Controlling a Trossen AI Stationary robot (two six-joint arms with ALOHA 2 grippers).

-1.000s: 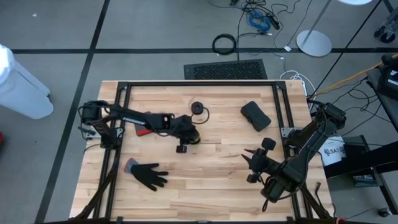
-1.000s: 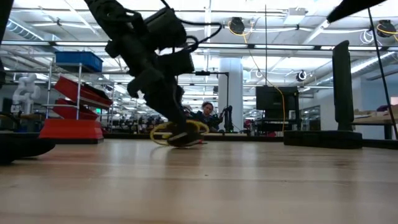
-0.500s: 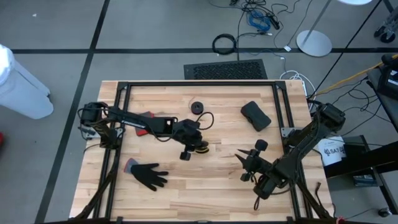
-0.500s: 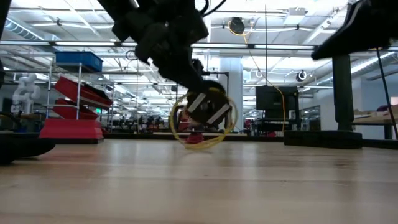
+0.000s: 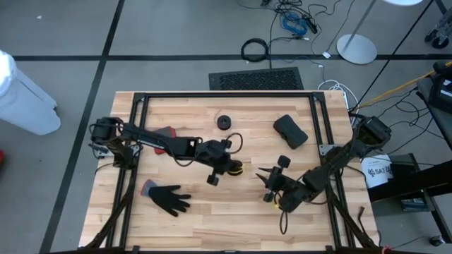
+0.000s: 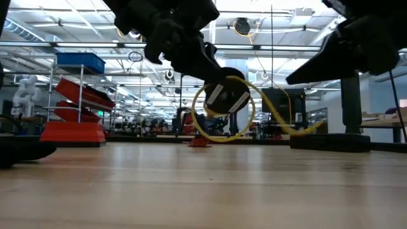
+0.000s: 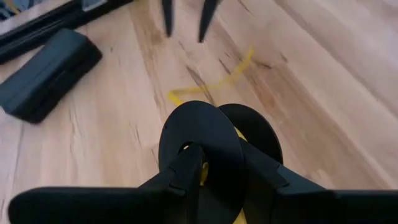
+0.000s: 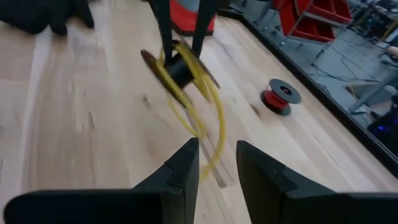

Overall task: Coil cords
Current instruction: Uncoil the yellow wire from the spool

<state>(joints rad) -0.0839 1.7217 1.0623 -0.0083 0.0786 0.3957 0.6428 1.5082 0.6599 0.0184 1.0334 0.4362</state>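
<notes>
Presently the left gripper [image 5: 227, 164] is holding a black spool [image 6: 226, 97] clear of the table [image 5: 212, 219], its fingers closed on the spool's hub, as the left wrist view shows. The yellow cord [image 6: 224, 121] is hanging around that spool in loose loops, partly wound; a free tail [image 6: 294, 129] is trailing off sideways in the low view and hanging above the wood in the left wrist view [image 7: 211, 84].

The right gripper [image 5: 267, 185] is waiting just beside, its fingers standing apart and holding nothing, pointing toward the spool. In the right wrist view the spool [image 8: 179, 68] is sitting ahead of those fingers, tilted, with the loops [image 8: 202, 118] sagging toward them. The free tail is therefore running from the spool toward the right arm's side, so the right gripper is judged the nearer one to catch it and guide it onto the hub.

A second small spool [image 5: 224, 122] is resting further back on the table, well apart from both grippers; it is carrying red cord.
</notes>
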